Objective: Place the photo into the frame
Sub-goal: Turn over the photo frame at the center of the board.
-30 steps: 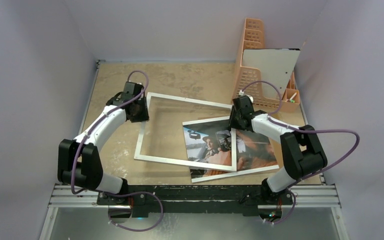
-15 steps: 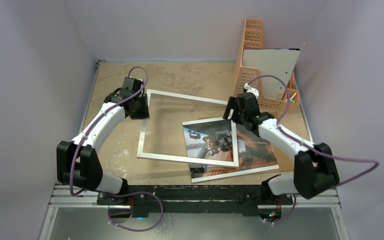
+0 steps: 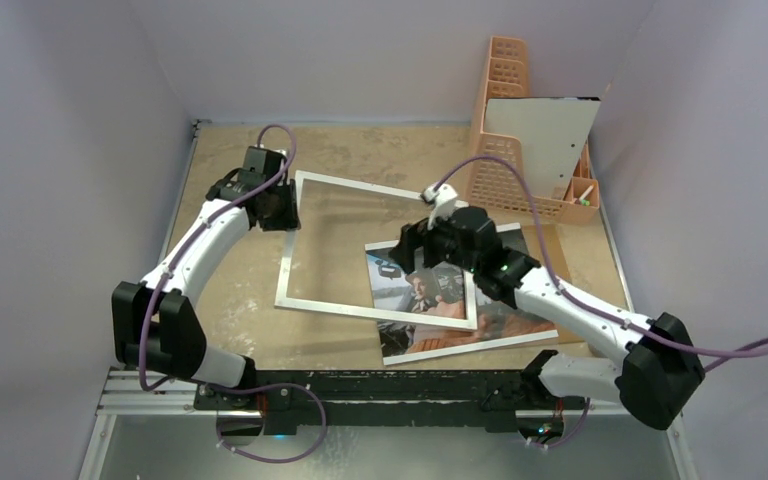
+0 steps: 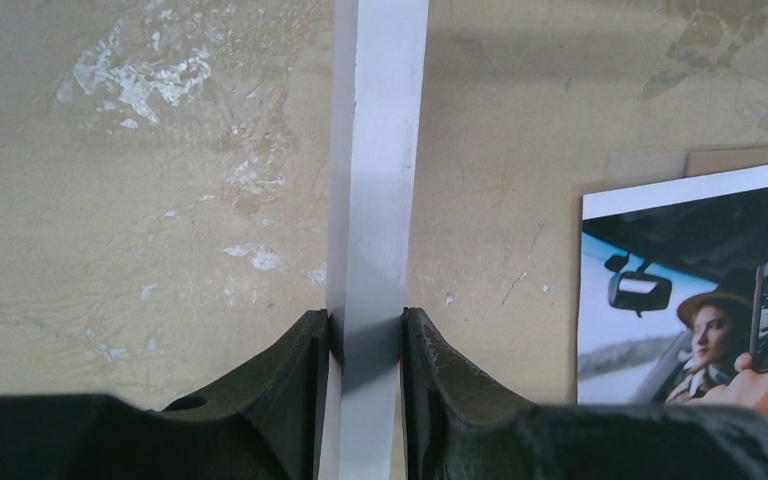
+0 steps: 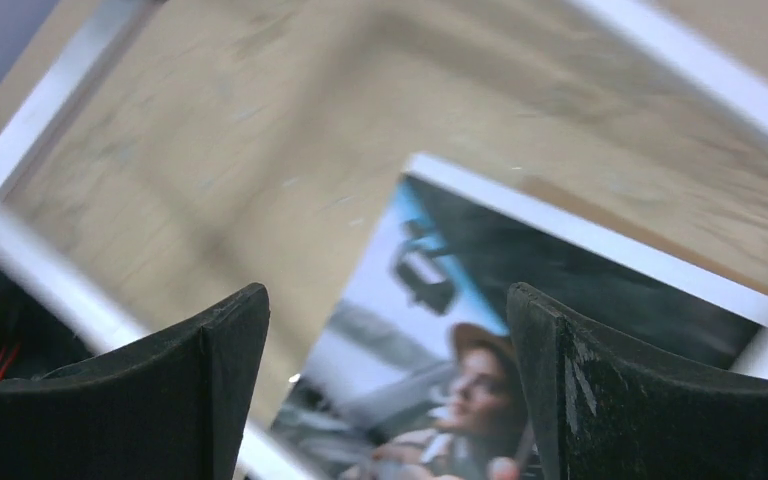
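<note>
Two grippers | left gripper (image 4: 365,325) pinching frame (image 3: 288,260) left rail, far end | right gripper (image 5: 385,300) jaws wide, empty, above frame's pane | photo (image 3: 420,300) under frame's near-right corner, long axis along near rail, nearer right arm

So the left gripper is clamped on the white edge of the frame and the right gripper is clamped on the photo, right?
Not quite. The left gripper is clamped on the white edge of the frame, but the right gripper is open above the photo, gripping nothing, as the right wrist view shows.
</note>
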Available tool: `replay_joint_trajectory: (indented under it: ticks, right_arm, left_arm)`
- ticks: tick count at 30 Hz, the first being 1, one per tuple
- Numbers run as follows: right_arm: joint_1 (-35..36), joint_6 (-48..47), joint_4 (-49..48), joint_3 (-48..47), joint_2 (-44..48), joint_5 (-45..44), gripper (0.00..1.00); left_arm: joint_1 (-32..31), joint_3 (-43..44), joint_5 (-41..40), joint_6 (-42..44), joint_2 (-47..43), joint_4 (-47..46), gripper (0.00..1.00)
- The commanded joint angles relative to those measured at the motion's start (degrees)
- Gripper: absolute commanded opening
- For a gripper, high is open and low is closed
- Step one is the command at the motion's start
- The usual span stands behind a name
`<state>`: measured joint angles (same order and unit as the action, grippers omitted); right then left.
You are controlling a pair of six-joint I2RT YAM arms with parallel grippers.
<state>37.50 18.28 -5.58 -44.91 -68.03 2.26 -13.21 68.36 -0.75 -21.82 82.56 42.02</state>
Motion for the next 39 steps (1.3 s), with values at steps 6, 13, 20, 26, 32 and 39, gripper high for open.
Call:
replay_joint_trajectory:
  ticks: [6, 13, 20, 26, 32, 39]
  right_arm:
    - [17.71, -15.83, -8.75, 0.63, -2.12, 9.19, 0.89]
    - [24.9, -23.03, -2.73, -1.36, -8.56, 3.75, 0.83]
    - [28.14, -25.17, -1.42, -2.08, -12.83, -0.73, 0.8]
    - [30.88, -26.96, -1.46, -4.09, -17.39, -9.05, 0.63]
    - [33.42, -28.48, -3.29, -4.79, -17.78, -15.57, 0.38]
    - [36.6, -32.14, -5.37, -5.41, -14.66, -22.18, 0.18]
  left_arm:
    - [-0.15, 5.65, 2.64, 2.93, 1.85, -0.1, 0.0]
    - [-0.15, 7.24, 3.42, 3.72, 2.95, 0.69, 0.0]
    - [-0.15, 7.83, 3.81, 3.89, 3.39, 1.2, 0.0]
    - [-0.15, 8.99, 4.0, 4.14, 3.1, 2.38, 0.0]
    - [-0.15, 10.09, 3.64, 4.35, 1.72, 3.97, 0.0]
    - [-0.12, 11.71, 1.74, 3.78, -0.23, 5.95, 0.07]
